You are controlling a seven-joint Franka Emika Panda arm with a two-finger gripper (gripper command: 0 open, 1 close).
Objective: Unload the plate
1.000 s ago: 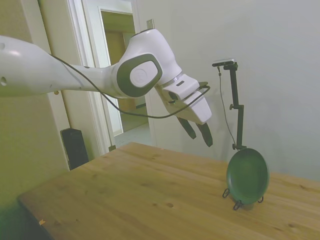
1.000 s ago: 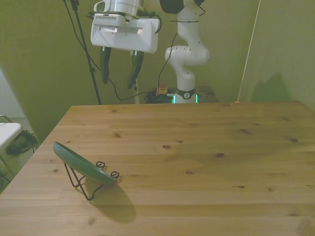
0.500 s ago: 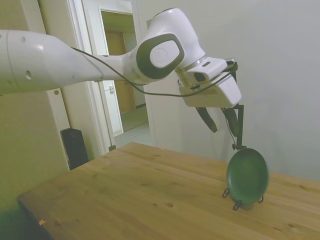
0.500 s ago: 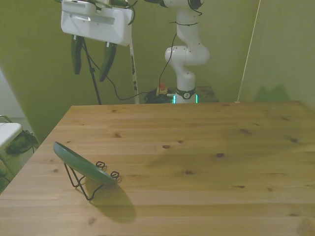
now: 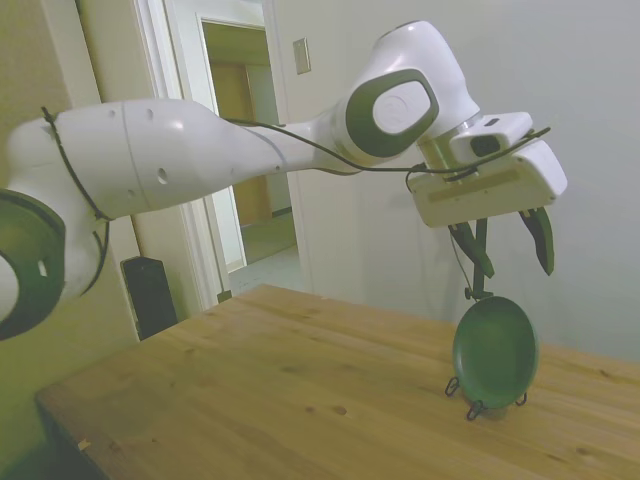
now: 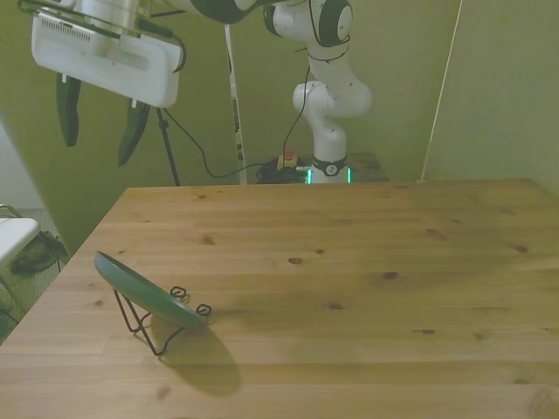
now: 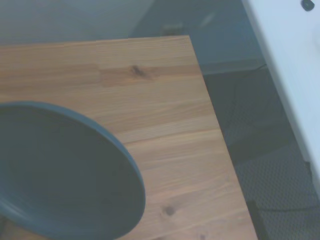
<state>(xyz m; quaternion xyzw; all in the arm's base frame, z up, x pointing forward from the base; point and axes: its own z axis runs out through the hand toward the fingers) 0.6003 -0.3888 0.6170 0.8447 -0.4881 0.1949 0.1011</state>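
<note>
The dark green plate [image 5: 495, 351] leans tilted in a thin black wire stand [image 5: 480, 397] on the wooden table [image 5: 300, 390]. In the front view the plate [image 6: 144, 291] sits near the table's left edge, its stand [image 6: 148, 321] under it. My gripper [image 5: 512, 263] hangs open in the air straight above the plate, well apart from it, with nothing between its dark fingers. The front view shows the gripper [image 6: 98, 133] high at the left. The wrist view shows the plate [image 7: 60, 170] from above, next to the table's corner.
The table's edge [image 6: 79, 253] runs close beside the plate on the front view's left. Beyond it the floor drops away [image 7: 250, 125]. A doorway [image 5: 245, 150] stands behind the arm in the side view.
The arm has swung the open gripper across toward the plate's side of the table and higher, until it hangs above the plate. The plate and stand have not moved.
</note>
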